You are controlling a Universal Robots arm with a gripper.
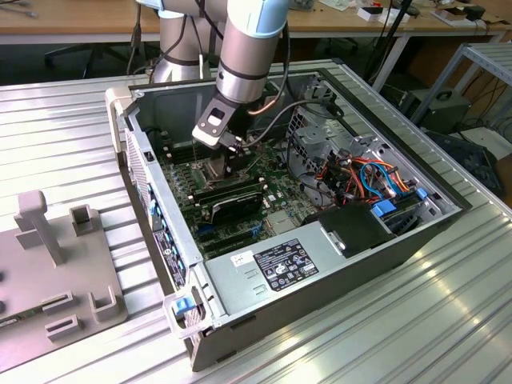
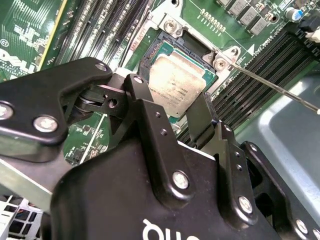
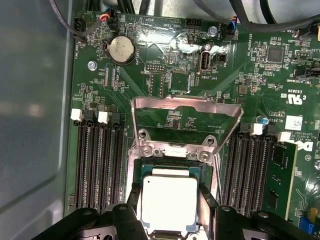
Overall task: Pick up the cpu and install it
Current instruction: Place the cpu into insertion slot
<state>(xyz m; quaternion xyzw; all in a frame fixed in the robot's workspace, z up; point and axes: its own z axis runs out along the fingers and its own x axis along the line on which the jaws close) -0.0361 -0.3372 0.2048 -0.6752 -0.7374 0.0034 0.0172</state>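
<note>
The claw (image 3: 171, 195) was narrowed to the width of the cpu (image 3: 169, 202), one black finger (image 3: 134, 194) against each of two opposite edges of the chip. In the second wrist view the claw (image 2: 169, 92) showed the same grip, the cpu (image 2: 175, 82) lying between its fingers (image 2: 200, 112) with the silver top facing up. The cpu sat level within the black-framed socket (image 3: 170, 166), whose rim showed along the chip's far edge.

Just beyond the socket the metal load plate (image 3: 185, 101) stood swung open over the green motherboard (image 3: 165, 75). A thin wire latch lever (image 2: 270, 87) ran off from one corner of the socket. Rows of black memory slots (image 3: 97, 165) flanked the socket on both sides, and a green memory module (image 3: 280, 175) stood in the outermost slot on one side. A coin cell battery (image 3: 122, 49) lay further up the board.

In the exterior view the claw (image 1: 232, 156) was down inside the open computer case (image 1: 160, 232), hanging from the robot arm (image 1: 248, 48). Black memory sticks (image 1: 232, 200) lay near it, and the power supply (image 1: 280, 268) filled the case's near end. The case lay on a ribbed metal tabletop (image 1: 448, 320), with a grey fixture (image 1: 48, 272) at the exterior view's left.
</note>
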